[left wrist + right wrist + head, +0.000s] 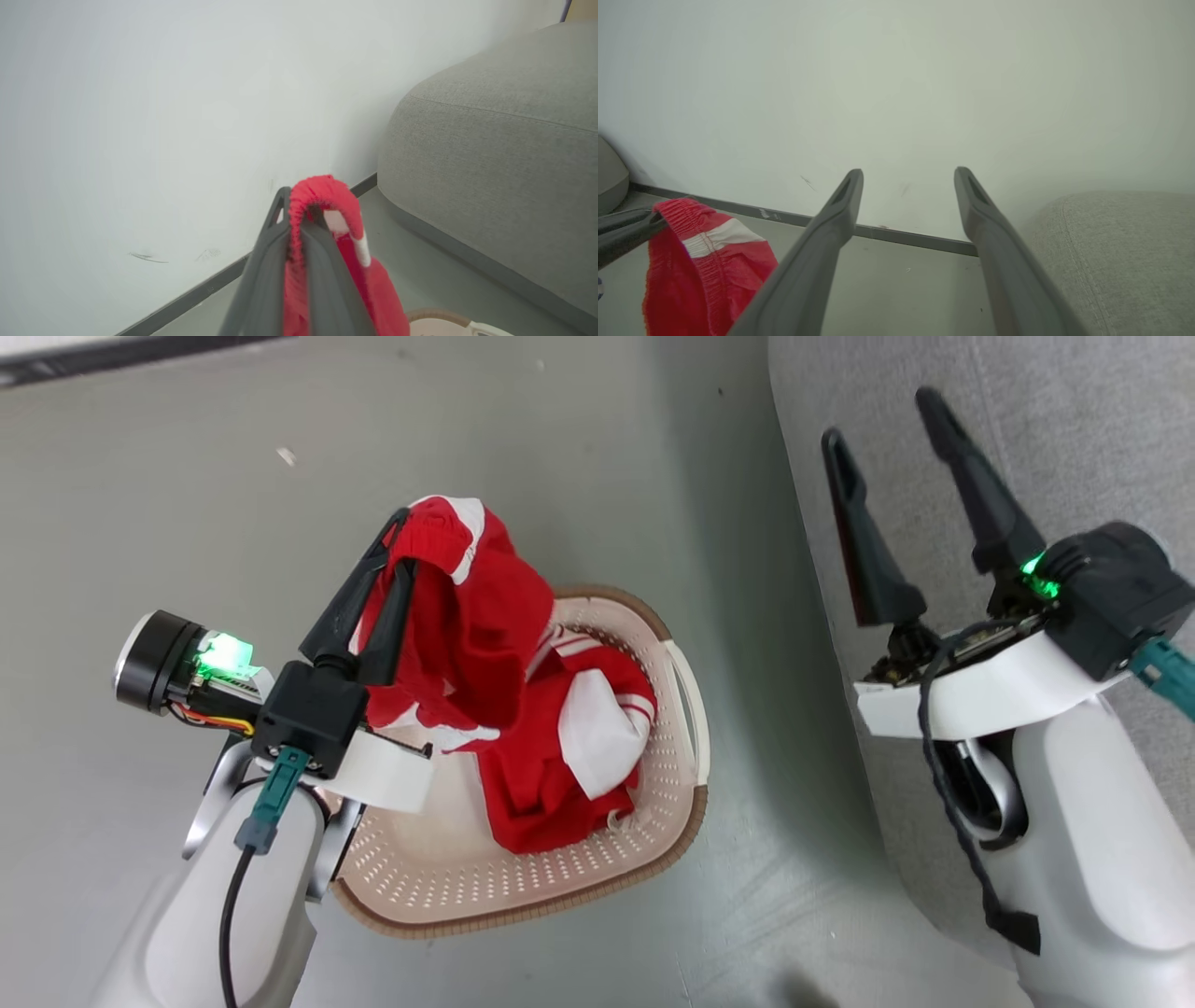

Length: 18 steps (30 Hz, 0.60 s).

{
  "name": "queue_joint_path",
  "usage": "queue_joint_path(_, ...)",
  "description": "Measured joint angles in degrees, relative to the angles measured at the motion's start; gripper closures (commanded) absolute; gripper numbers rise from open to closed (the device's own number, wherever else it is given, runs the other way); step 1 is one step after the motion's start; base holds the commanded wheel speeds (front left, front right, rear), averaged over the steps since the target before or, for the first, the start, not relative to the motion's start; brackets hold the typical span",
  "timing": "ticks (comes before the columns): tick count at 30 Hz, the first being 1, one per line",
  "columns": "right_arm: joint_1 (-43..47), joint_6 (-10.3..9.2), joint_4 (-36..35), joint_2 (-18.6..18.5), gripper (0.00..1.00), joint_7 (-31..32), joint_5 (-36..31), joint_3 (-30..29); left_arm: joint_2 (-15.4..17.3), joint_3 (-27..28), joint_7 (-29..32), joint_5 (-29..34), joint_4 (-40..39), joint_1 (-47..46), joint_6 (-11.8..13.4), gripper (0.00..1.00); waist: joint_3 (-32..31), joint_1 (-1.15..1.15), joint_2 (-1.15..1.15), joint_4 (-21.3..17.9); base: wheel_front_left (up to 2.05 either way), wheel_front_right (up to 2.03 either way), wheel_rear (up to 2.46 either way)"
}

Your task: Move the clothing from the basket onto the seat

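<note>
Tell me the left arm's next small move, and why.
Probably carry the left gripper rightward toward the seat, held high: it is shut on a red garment that hangs above the basket, where another garment lies, and the seat stands to the basket's right.

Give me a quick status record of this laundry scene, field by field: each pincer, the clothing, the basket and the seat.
Left pincer: shut on a red garment that hangs over the basket
Right pincer: open, holding nothing, by the seat's edge
Basket: on the floor, with red and white clothing inside
Seat: grey cushion, to the right of the basket
Transfer: not yet done
</note>
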Motion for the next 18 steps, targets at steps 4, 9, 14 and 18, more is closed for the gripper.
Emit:
queue_joint_path(4, 1.1, 0.00, 0.6, -0.1, 0.00, 0.0, -0.3, 0.5, 0.3, 0.3, 0.0, -0.8, -1.5, 0.8, -0.5, 1.00, -2.5, 0.00, 0.00, 0.9, 0.00, 0.00, 0.00)
queue_joint_path(9, 2.9, 0.00, 2.1, -0.3, 0.00, 0.0, -0.7, 1.4, 0.6, 0.4, 0.0, -1.7, -2.8, 1.8, -1.6, 1.00, -5.7, 0.00, 0.00, 2.0, 0.00, 0.00, 0.00)
queue_joint_path(14, 4.5, 0.00, 2.6, -0.8, 0.00, 0.0, -0.7, 1.6, 1.3, 0.1, 0.0, -2.1, -3.0, 3.0, -3.2, 1.00, -9.1, 0.00, 0.00, 2.9, 0.00, 0.00, 0.00)
queue_joint_path(18, 6.3, 0.00, 3.7, -1.0, 0.00, 0.0, -0.6, 2.0, 1.8, -0.2, 0.0, -2.5, -2.9, 4.0, -4.1, 1.00, -11.8, 0.00, 0.00, 3.5, 0.00, 0.00, 0.00)
